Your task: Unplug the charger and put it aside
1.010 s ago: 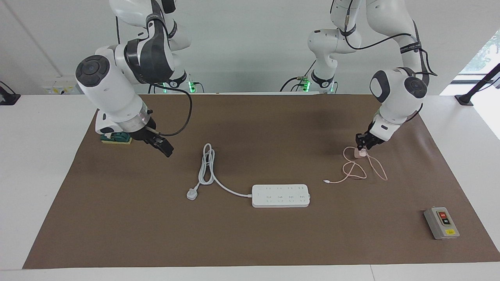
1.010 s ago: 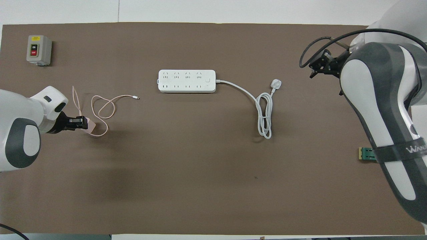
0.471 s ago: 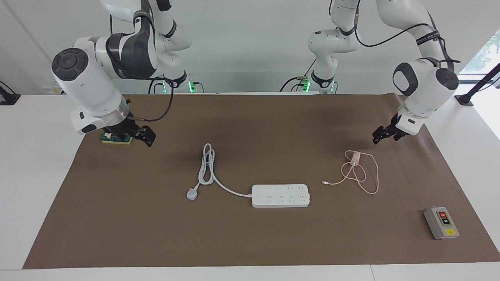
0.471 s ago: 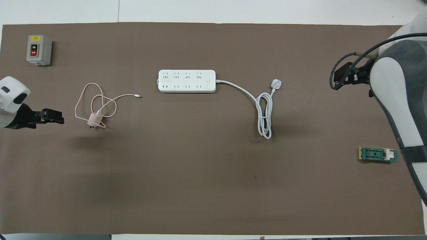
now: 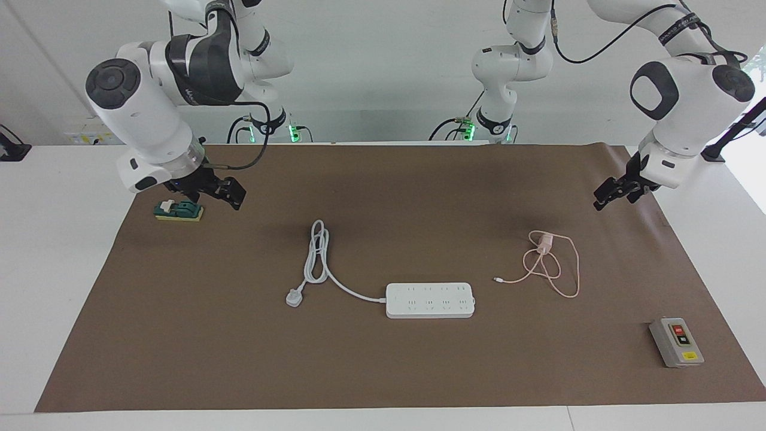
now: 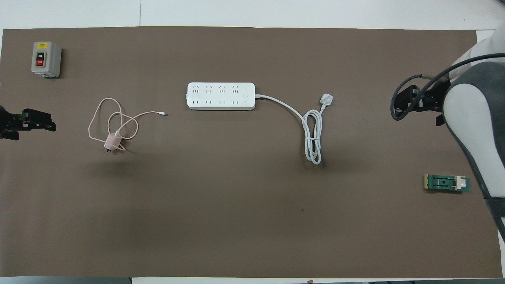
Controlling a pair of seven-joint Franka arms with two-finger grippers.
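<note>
Now pink cube charger (image 5: pixel 545 242) lies unplugged, thin cable looped.

Power strip (image 5: pixel 429 300) mid-mat; switch box (image 5: pixel 676 342) off my left pincer's end; green block (image 5: pixel 178 211) under my right.

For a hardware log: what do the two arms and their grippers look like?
Both arms are glossy white with rounded joints, dark grey caps and bands, and black cables looped outside. The left gripper and right gripper are small, black and two-fingered.
</note>
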